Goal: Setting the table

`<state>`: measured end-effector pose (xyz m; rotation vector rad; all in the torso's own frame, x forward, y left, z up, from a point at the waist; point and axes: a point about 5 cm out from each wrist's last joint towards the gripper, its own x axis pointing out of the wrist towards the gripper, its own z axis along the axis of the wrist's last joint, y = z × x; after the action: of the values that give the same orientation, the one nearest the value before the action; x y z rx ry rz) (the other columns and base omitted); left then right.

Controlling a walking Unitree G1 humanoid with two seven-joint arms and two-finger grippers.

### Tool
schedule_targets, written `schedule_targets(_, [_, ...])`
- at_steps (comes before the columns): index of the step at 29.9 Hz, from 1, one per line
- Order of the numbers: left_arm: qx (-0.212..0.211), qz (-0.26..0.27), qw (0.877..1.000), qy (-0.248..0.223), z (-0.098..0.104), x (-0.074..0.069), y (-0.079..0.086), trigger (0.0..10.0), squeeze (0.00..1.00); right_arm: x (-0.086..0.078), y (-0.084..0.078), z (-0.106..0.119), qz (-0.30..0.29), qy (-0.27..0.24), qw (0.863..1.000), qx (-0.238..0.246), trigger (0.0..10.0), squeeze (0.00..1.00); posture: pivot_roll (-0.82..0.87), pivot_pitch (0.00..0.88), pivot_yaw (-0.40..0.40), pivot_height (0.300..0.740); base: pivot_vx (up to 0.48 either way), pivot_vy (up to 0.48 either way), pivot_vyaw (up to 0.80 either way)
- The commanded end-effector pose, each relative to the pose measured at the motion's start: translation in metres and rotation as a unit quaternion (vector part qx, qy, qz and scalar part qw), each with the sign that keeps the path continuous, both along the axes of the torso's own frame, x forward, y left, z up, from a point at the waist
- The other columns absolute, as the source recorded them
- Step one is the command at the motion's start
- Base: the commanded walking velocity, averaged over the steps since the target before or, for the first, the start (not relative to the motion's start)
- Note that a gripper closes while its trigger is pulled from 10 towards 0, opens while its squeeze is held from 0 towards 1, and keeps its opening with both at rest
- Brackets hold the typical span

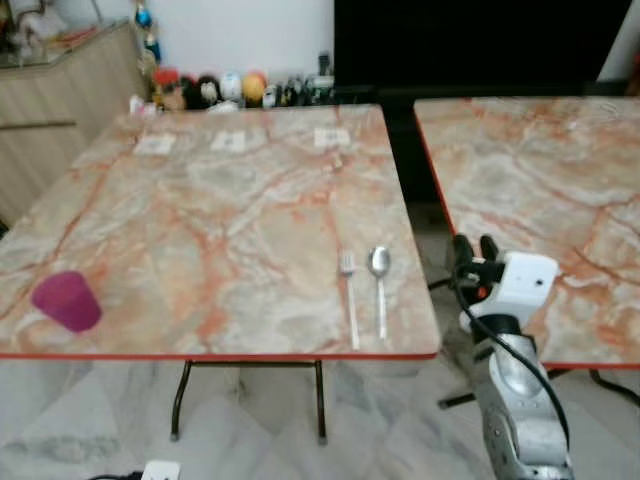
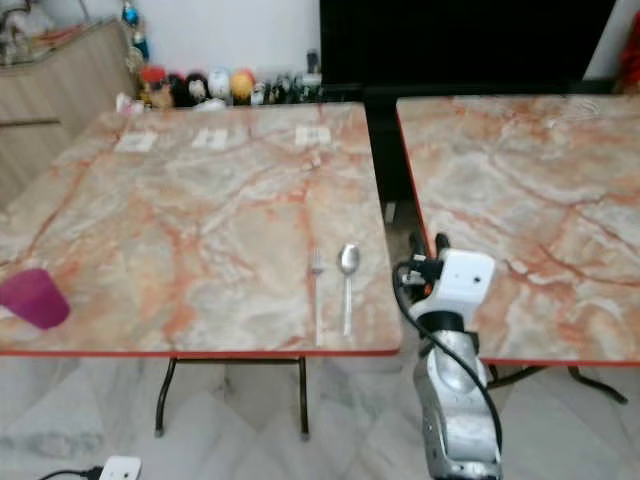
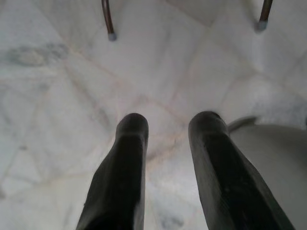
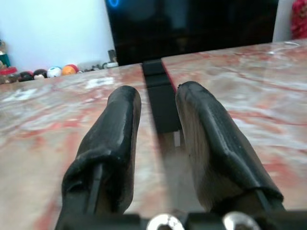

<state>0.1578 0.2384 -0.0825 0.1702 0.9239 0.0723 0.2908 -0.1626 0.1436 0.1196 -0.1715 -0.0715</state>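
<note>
Hanging low on the robot's left, the left gripper [image 3: 165,127] points down at the pale marble floor [image 3: 57,96], its two black fingers spread with a clear gap and nothing between them. Two dark table feet show at the far edge of that wrist view, and a pale curved shape beside one finger is cut off and too unclear to identify.

On the near left corner of the left table [image 1: 230,200] stands a purple cup [image 1: 66,300], close to the red edge. Farther back lie three small white cards [image 1: 228,141], their print too blurred to read. Beyond the far edge, a row of small colourful figures [image 1: 210,90] lines the wall, with a wooden cabinet [image 1: 60,100] cut off at the frame's left.

Toward the table's near right corner lie a fork [image 1: 350,295] and a spoon [image 1: 380,285], side by side, close but apart, handles pointing at the front edge.

Right of them, the right gripper [image 1: 474,247] is raised in the gap between the left table and the right table [image 1: 540,180]. Its fingers stand parted, holding nothing and touching neither tabletop. The silver arm below runs out of frame.
</note>
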Motion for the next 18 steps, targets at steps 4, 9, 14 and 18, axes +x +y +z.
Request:
schedule_targets(4, [0.000,-0.001,1.000,0.006,-0.003,-0.006,-0.003,10.0,0.00,0.002,0.009,0.002,0.018,0.001,1.000,0.005,10.0,0.00,-0.08,0.075,0.017,0.740,0.000,0.000,0.00])
schedule_targets(9, [-0.002,-0.001,1.000,0.004,-0.003,-0.004,-0.005,10.0,0.00,0.001,0.009,-0.001,0.024,0.007,1.000,0.006,10.0,0.00,-0.07,0.089,0.019,0.740,0.000,0.000,0.00])
schedule_targets(14, [-0.004,-0.003,1.000,0.002,-0.003,-0.003,-0.006,10.0,0.00,0.001,0.008,-0.008,0.021,0.027,0.999,0.004,10.0,0.00,-0.07,0.095,0.021,0.740,0.000,0.000,0.00])
schedule_targets(18, [-0.005,-0.005,1.000,0.000,-0.002,-0.002,-0.006,10.0,0.00,0.001,0.008,-0.012,0.029,0.038,0.999,-0.002,10.0,0.00,-0.07,0.094,0.022,0.740,0.205,0.000,0.00])
